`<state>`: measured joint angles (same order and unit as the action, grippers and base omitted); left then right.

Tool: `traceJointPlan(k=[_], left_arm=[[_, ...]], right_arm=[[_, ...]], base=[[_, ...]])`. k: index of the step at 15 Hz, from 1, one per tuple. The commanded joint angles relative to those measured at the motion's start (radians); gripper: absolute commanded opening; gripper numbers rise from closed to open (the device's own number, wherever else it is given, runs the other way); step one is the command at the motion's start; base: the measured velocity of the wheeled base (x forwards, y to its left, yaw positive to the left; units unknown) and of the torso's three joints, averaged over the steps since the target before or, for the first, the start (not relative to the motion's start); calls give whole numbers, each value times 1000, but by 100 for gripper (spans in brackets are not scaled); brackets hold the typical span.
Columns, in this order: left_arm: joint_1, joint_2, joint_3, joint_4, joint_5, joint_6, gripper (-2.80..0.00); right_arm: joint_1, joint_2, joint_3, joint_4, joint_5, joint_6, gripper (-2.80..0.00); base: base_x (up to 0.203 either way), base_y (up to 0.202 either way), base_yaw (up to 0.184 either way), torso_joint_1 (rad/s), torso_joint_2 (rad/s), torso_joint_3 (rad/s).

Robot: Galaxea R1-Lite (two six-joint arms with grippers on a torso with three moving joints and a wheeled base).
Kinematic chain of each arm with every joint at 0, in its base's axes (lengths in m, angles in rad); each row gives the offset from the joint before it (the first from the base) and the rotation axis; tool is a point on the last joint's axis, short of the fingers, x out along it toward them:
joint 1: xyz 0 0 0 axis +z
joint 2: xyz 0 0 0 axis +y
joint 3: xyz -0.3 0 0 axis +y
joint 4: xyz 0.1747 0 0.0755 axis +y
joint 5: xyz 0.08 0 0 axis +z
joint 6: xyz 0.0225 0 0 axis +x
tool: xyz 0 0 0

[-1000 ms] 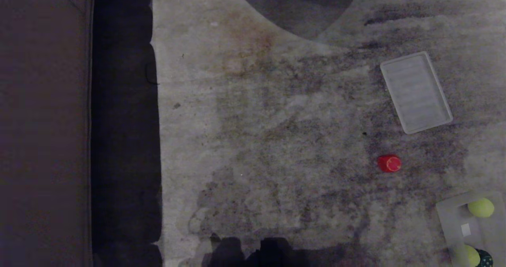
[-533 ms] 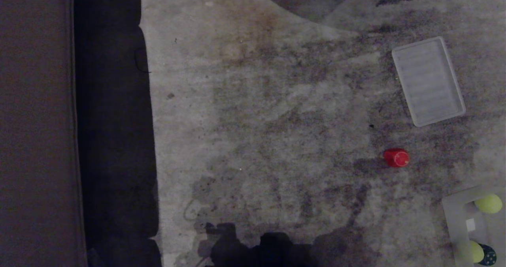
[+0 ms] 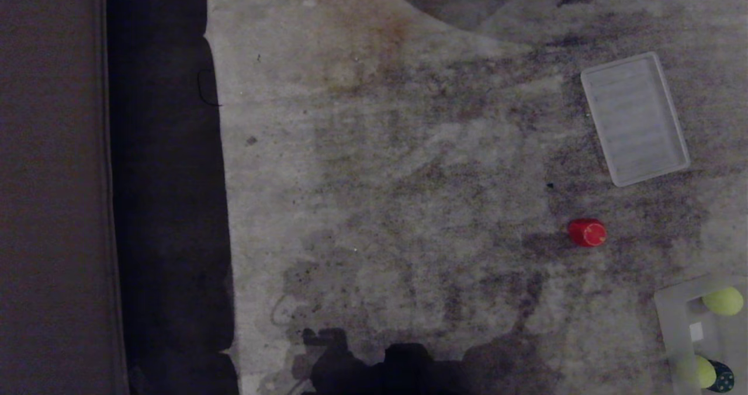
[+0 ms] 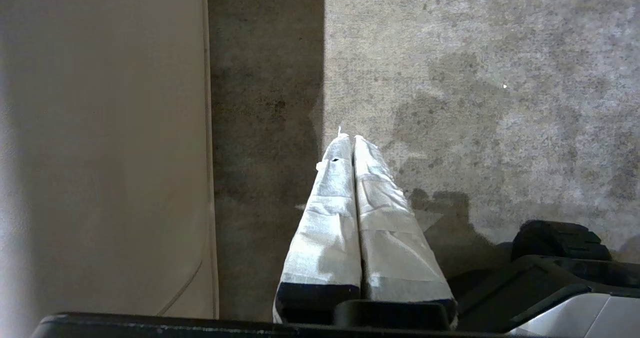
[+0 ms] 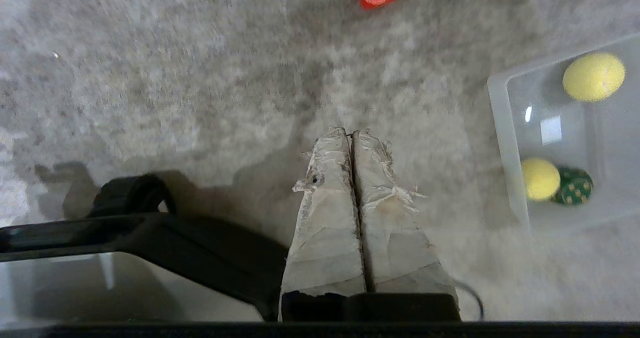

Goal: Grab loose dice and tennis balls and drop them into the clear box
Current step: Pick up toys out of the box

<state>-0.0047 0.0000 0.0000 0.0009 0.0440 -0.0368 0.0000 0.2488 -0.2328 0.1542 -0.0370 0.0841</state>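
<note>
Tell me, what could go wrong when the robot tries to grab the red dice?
The right tool is shut, so it must open first or it may just knock the red dice away. The dice has rounded corners, so it might roll on the carpet. The clear box sits at the view's edge, so a drop could miss.

Mottled grey carpet [image 3: 409, 167], blotched with darker charcoal streaks and a rusty brown stain. Plain brown surface [image 3: 52, 184] along the left, edged by a black band [image 3: 169, 208]. Bright red die [image 3: 587, 232] with pale pips. Translucent whitish clear box [image 5: 502, 143] with a small white label [image 5: 551, 130]. Inside: two yellow-green tennis balls [image 5: 593, 76], one dark green die [image 5: 574, 185] with light dots. Whitish, faintly ribbed lid [image 3: 635, 118]. Off-white, wrinkled wrapping on the left gripper [image 4: 352, 140]; greyer, frayed wrapping on the right gripper [image 5: 351, 134].
</note>
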Motion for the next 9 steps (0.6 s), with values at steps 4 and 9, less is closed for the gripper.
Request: traceJointPlan(k=[4, 9], left_arm=[[0, 1, 2, 0, 0, 0, -280], [0, 2, 2, 0, 0, 0, -280]], right_arm=[[-4, 656, -128, -150, -4, 35, -280], [-14, 1156, -161, -581, -10, 52, -280]], base=[[0, 0, 0, 0, 0, 0], [0, 0, 0, 0, 0, 0]])
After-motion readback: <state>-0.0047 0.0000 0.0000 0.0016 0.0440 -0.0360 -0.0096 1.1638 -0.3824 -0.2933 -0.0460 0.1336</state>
